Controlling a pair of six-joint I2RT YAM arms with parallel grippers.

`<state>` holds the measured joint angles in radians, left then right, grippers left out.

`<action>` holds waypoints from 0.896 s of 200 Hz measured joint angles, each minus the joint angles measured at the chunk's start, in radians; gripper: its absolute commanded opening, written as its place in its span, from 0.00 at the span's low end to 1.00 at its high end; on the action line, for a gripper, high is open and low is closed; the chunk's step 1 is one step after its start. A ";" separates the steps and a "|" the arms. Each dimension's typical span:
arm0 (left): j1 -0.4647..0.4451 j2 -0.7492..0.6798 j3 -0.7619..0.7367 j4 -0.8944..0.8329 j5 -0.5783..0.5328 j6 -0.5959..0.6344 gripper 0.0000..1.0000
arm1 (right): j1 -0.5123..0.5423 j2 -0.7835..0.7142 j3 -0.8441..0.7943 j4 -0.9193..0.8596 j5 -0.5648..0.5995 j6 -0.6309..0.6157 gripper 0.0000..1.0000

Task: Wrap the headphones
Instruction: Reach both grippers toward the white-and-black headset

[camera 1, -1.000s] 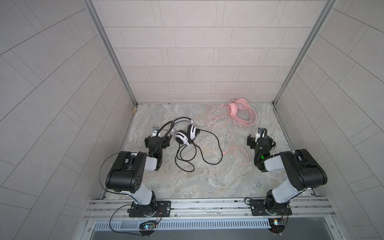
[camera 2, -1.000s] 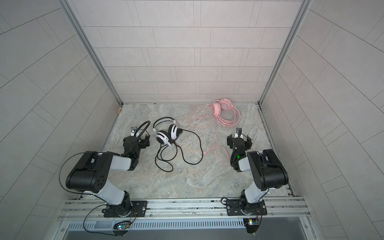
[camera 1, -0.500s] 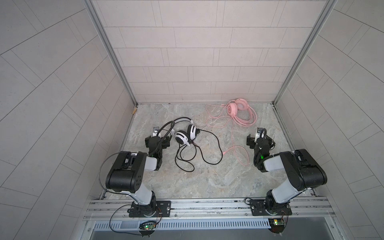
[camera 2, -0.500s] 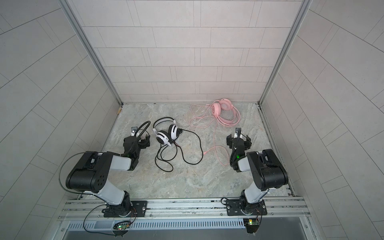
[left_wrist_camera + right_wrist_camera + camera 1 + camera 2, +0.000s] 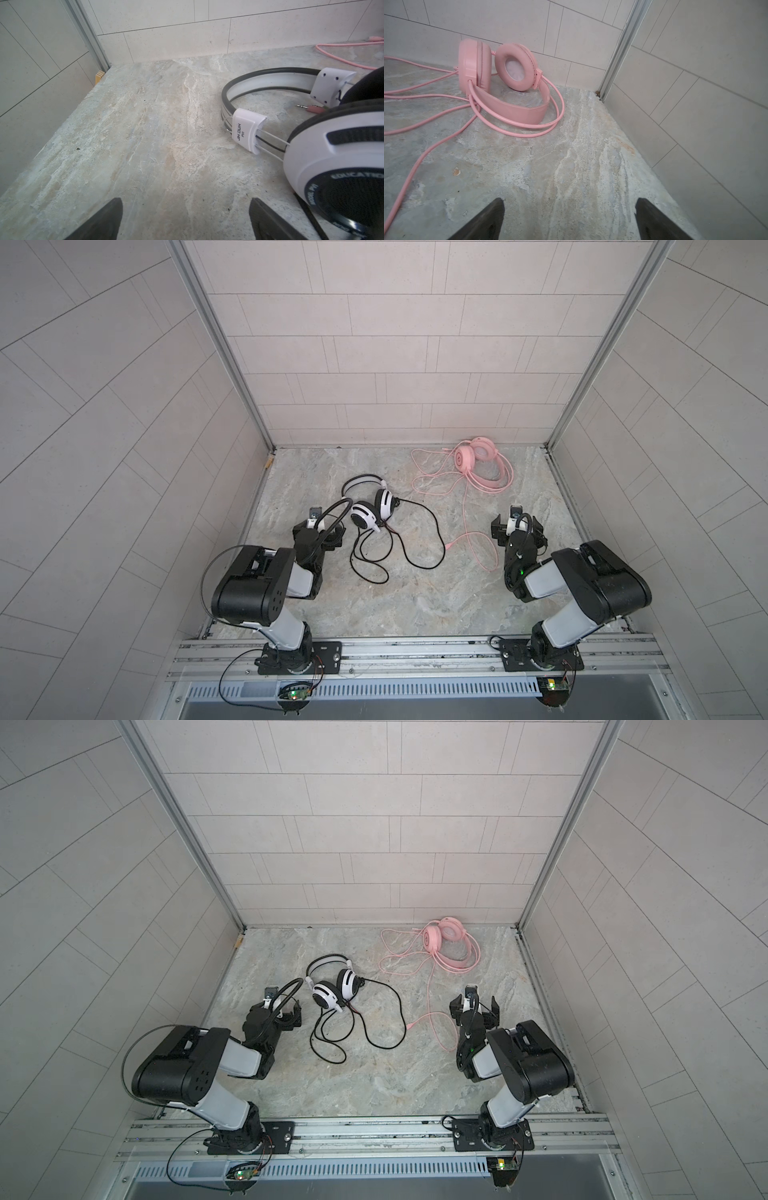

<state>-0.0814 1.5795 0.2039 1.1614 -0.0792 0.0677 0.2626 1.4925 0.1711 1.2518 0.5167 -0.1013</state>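
Left gripper (image 5: 320,531): mine, jaws wide apart, holding nothing, low over the table (image 5: 415,605).
White headset (image 5: 372,510): just right of my left gripper, black cable (image 5: 415,547) loose beside it.
Pink headset (image 5: 478,460): by the back wall, cable (image 5: 478,543) trailing forward.
Right gripper (image 5: 516,526): mine, spread wide, empty, beside the pink cable.

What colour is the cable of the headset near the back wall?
Pink, like the whole pink headset; its pink cable shows best in the right wrist view.

No visible shift of either headset; both arms have drawn back a little, as far as discernible.
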 measured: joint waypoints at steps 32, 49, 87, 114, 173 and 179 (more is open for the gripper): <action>-0.005 -0.236 0.016 -0.159 -0.033 -0.015 1.00 | 0.078 -0.323 0.050 -0.217 0.019 0.023 0.99; -0.007 -0.409 0.090 -0.374 -0.063 -0.070 1.00 | 0.077 -0.454 0.087 -0.367 0.024 0.098 0.99; -0.007 -0.612 0.237 -0.694 -0.058 -0.248 1.00 | 0.025 -0.562 0.136 -0.649 -0.090 0.313 0.99; -0.007 -0.668 0.200 -0.824 -0.013 -0.392 1.00 | -0.014 -0.465 0.249 -0.827 -0.298 0.406 0.97; -0.007 -0.544 0.191 -0.949 0.141 -0.571 0.99 | 0.060 -0.076 0.661 -1.175 -0.629 0.480 0.85; -0.007 -0.526 0.191 -0.948 0.155 -0.583 0.99 | 0.082 -0.040 0.700 -1.215 -0.642 0.482 0.85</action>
<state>-0.0883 1.0538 0.3950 0.2134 0.0757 -0.5148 0.3447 1.4521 0.8715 0.0364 -0.1257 0.3805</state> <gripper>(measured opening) 0.991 0.862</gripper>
